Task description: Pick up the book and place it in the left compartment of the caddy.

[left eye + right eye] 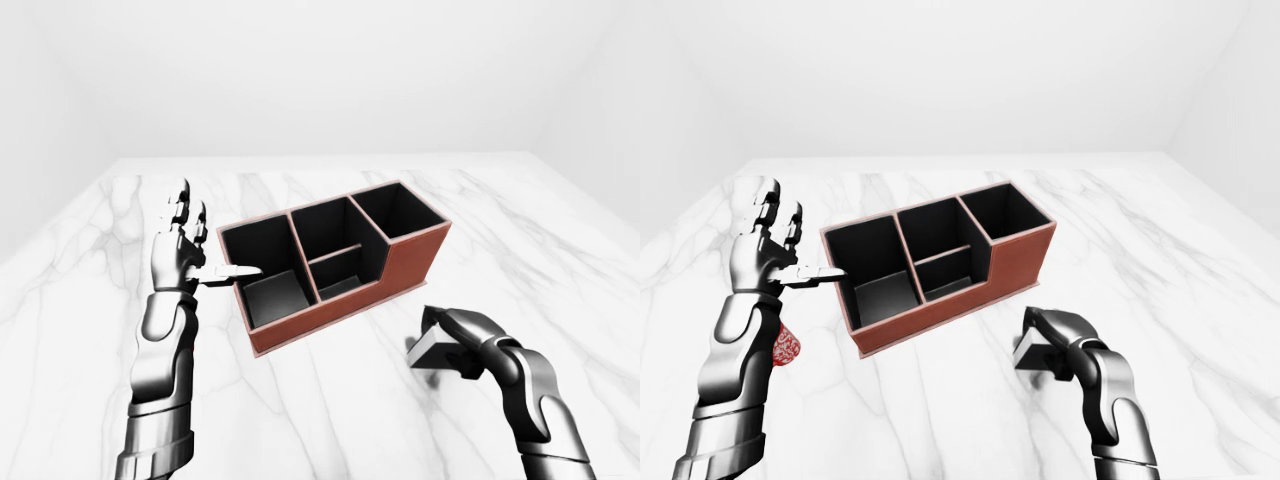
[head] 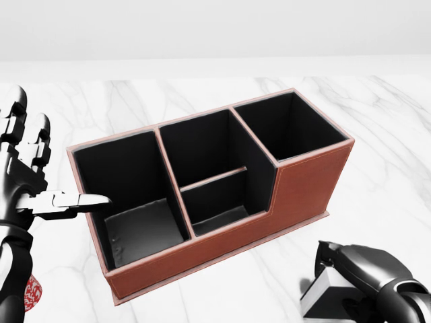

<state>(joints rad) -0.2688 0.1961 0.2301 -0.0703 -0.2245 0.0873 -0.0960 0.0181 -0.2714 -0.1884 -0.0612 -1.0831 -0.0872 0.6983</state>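
Note:
A reddish-brown caddy (image 2: 202, 252) with black insides stands in the middle of the head view; its left compartment (image 2: 138, 232) holds nothing. The book (image 2: 324, 291), small with a dark cover and white page edge, lies on the marble at the lower right, below the caddy's right end. My right hand (image 2: 337, 269) arches over it, fingers curled down round its upper edge. My left hand (image 2: 47, 175) is open and upright at the caddy's left end, its thumb pointing over the rim of the left compartment.
The white marble table (image 1: 330, 420) stretches all round the caddy, and a plain white wall rises beyond it. A small red-patterned object (image 1: 786, 345) shows behind my left forearm, left of the caddy.

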